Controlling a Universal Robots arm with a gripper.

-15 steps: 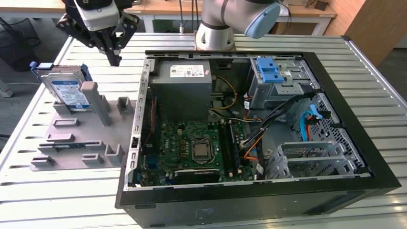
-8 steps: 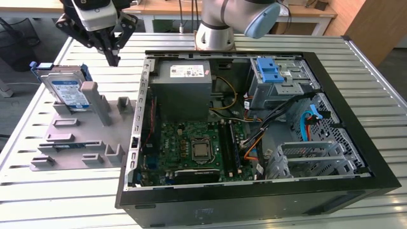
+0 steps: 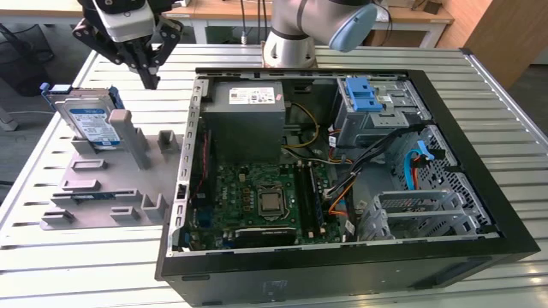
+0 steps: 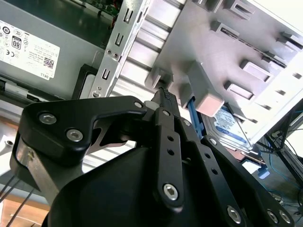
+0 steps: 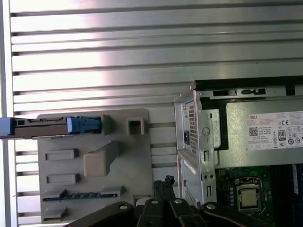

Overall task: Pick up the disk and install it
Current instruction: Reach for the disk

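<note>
One disk [image 3: 90, 122] stands on edge in the grey holder [image 3: 94, 178], at eight o'clock of the empty, pressed-together end effector [image 3: 151, 80] in the exterior view; best spread wide, then centre over its top edge.

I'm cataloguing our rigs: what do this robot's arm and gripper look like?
The arm is silver-grey tubing with a pale blue joint cap. The gripper has a white-and-black body and black linkage fingers fastened with silver bolts.
</note>
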